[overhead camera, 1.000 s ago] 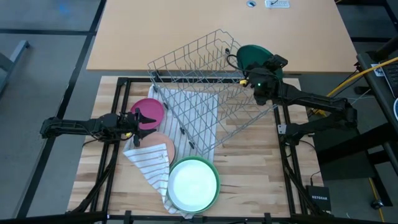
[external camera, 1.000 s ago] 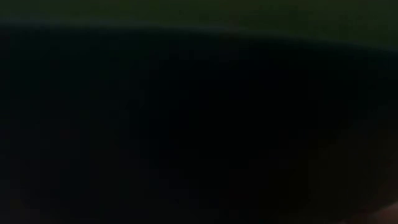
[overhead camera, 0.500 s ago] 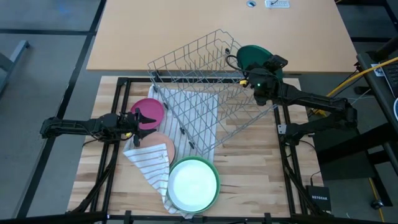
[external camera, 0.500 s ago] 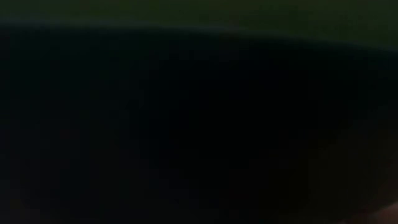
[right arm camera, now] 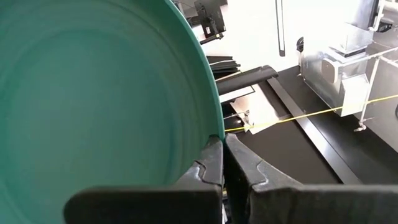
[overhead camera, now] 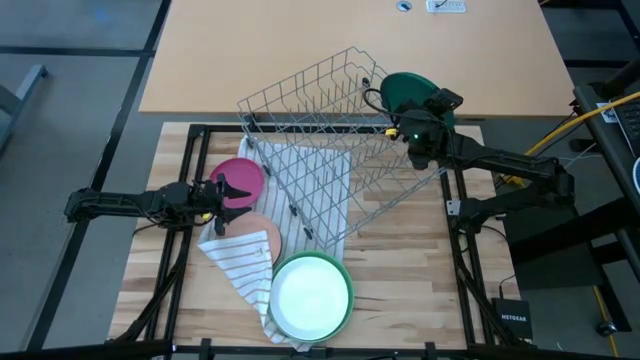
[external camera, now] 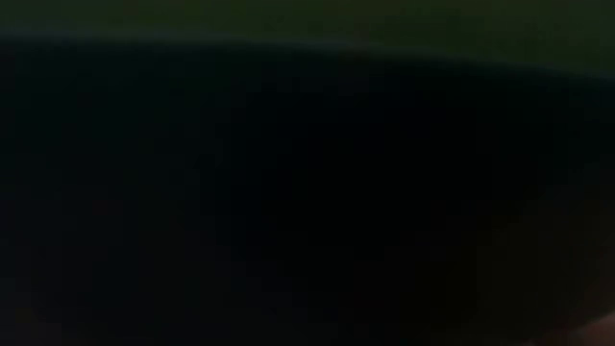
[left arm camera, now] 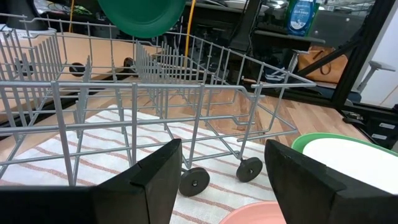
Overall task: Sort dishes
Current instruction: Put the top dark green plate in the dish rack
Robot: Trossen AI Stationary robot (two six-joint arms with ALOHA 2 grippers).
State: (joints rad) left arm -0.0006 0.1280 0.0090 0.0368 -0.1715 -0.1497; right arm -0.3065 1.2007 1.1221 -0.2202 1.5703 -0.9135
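Note:
My right gripper [overhead camera: 418, 108] is shut on a dark green plate [overhead camera: 404, 91] at the wire rack's far right corner; the plate fills the left half of the right wrist view [right arm camera: 106, 93] and shows above the rack in the left wrist view [left arm camera: 142, 15]. My left gripper [overhead camera: 230, 206] is open and empty, between the magenta plate [overhead camera: 240, 176] and the peach-pink plate [overhead camera: 260, 236], pointing at the rack [overhead camera: 320, 150]. The peach-pink plate lies on the striped cloth. A white plate on a light green plate lies at the cloth's near end. My right gripper pinches the dark green plate's rim [right arm camera: 211, 132] between its two fingers [right arm camera: 199, 171]. The plate stands tilted on edge in the hold. In the left wrist view it shows above the rack's top wires, clear of them.
The wire rack [left arm camera: 155, 106] stands askew on small wheels, partly on the white striped cloth [overhead camera: 245, 268] and partly over the tan tabletop [overhead camera: 300, 50] beyond. The low view is dark and shows nothing. Bare wooden board [overhead camera: 410, 270] lies at the near right.

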